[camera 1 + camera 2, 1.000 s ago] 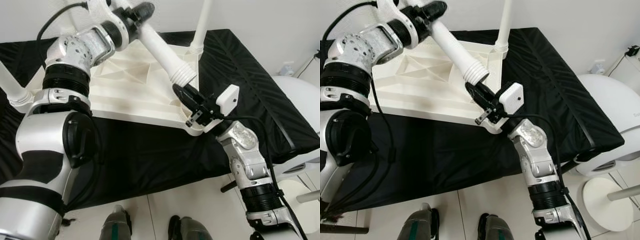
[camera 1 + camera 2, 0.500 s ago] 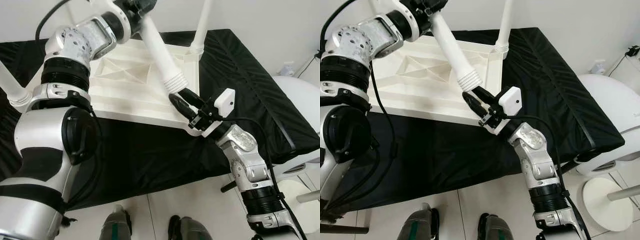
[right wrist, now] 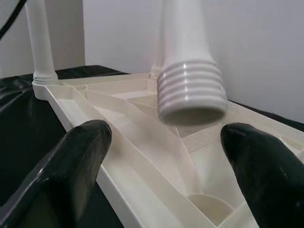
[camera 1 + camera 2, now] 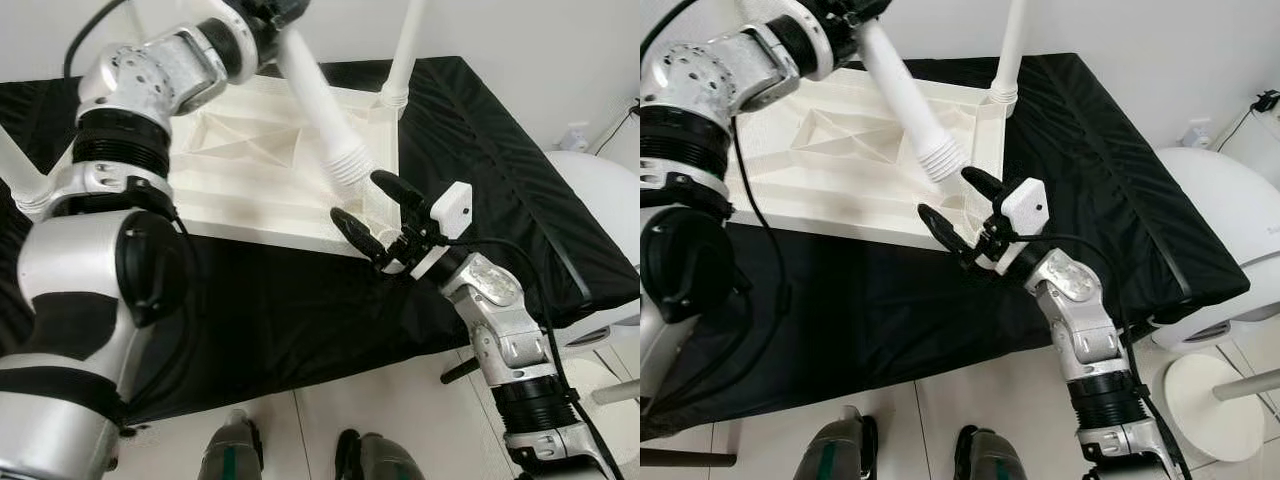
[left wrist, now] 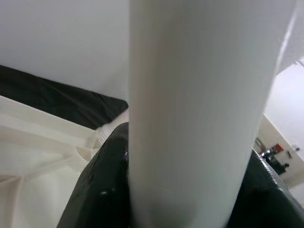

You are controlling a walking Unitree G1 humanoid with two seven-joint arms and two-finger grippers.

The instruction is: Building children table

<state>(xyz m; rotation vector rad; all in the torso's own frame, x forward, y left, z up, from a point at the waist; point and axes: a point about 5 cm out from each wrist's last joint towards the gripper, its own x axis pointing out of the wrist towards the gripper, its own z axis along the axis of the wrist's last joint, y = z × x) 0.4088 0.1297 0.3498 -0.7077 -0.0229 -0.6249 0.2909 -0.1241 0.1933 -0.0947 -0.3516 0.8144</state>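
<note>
The white table top point(image 4: 250, 190) lies upside down on a black cloth point(image 4: 480, 130). My left gripper point(image 4: 282, 10), up at the back, is shut on a loose white leg point(image 4: 315, 105). The leg slants down, and its threaded end point(image 4: 345, 165) hangs just above the near right corner. My right gripper point(image 4: 373, 210) stands open, with its jaws wide apart on either side of that corner. In the right wrist view the threaded end point(image 3: 190, 92) hovers above a round socket point(image 3: 206, 204) between the two black fingers point(image 3: 71, 166). One fitted leg point(image 4: 408, 45) stands at the far right corner, another point(image 4: 20, 170) at the left.
A white rounded seat point(image 4: 600, 200) stands off the cloth's right edge, with its base on the tiled floor below. My feet point(image 4: 230, 455) are close to the near edge of the black-covered surface. A white wall runs behind.
My right gripper has opened wide and moved down a little at the table top's near right corner. The held leg's threaded end has shifted slightly left.
</note>
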